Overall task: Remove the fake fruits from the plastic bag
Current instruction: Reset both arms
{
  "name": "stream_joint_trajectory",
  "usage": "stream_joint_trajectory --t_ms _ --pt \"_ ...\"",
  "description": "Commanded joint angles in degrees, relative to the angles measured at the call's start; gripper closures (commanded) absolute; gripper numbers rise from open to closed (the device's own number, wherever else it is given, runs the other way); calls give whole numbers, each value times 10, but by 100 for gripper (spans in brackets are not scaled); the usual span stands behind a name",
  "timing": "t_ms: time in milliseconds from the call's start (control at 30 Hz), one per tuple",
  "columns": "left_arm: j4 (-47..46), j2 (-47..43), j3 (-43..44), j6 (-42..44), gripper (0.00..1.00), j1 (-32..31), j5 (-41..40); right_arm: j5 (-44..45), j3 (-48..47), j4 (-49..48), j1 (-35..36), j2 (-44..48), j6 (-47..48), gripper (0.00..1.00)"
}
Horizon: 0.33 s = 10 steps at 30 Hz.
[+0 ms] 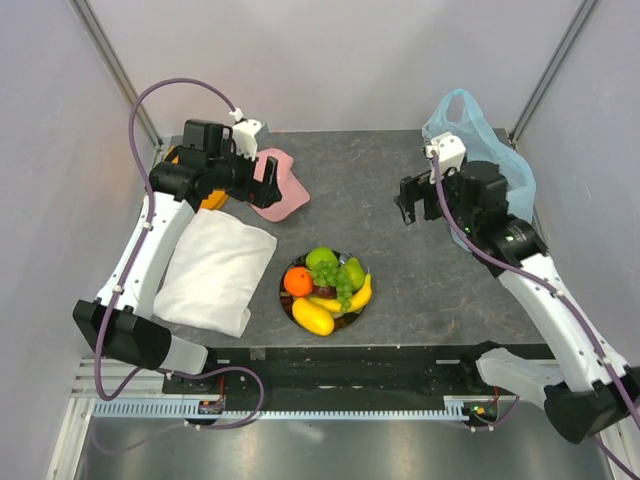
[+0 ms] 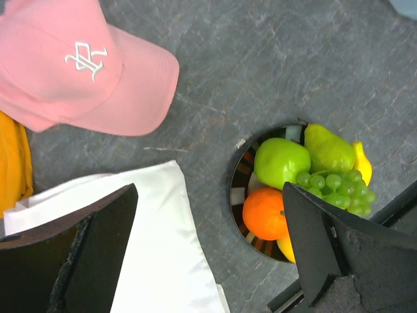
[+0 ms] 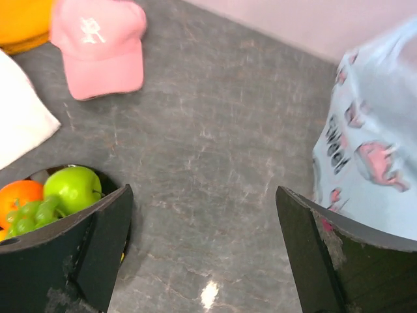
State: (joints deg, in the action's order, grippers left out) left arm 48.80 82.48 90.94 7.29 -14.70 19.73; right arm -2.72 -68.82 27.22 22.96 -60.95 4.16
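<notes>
fruits (image 1: 327, 278) are heaped on the plate (image 2: 236, 195), mid-bench (image 1: 400, 270) toward the near edge: apple, pear, orange, grapes, banana, yellow oval. bag (image 1: 478, 135) sits crumpled in the far right corner, well apart from the plate. right end effector (image 3: 203, 190) hangs between the two, bag just beside its right finger, jaws wide, nothing in them. left end effector (image 2: 208, 188) is at far left over the cap (image 1: 282, 190) and cloth (image 1: 215, 270), also released and empty, well apart from the bag.

Left gripper (image 2: 210, 195) jaws spread wide, empty, right gripper (image 3: 203, 195) jaws equally wide, empty, both hanging in the air
</notes>
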Motion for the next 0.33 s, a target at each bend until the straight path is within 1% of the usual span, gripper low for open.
stream_joint_trajectory --t_ms 0,133,233,300 --pt "8 -19 -38 26 1 3 2 58 66 -23 2 -50 -70 2" --pt "15 -26 -45 23 1 4 -6 29 60 -21 2 -51 -60 2" --pt "15 -26 -40 20 1 5 -39 11 51 -20 2 -65 -62 2" --pt "6 -24 -41 11 1 5 -77 8 49 -23 3 -67 -63 2"
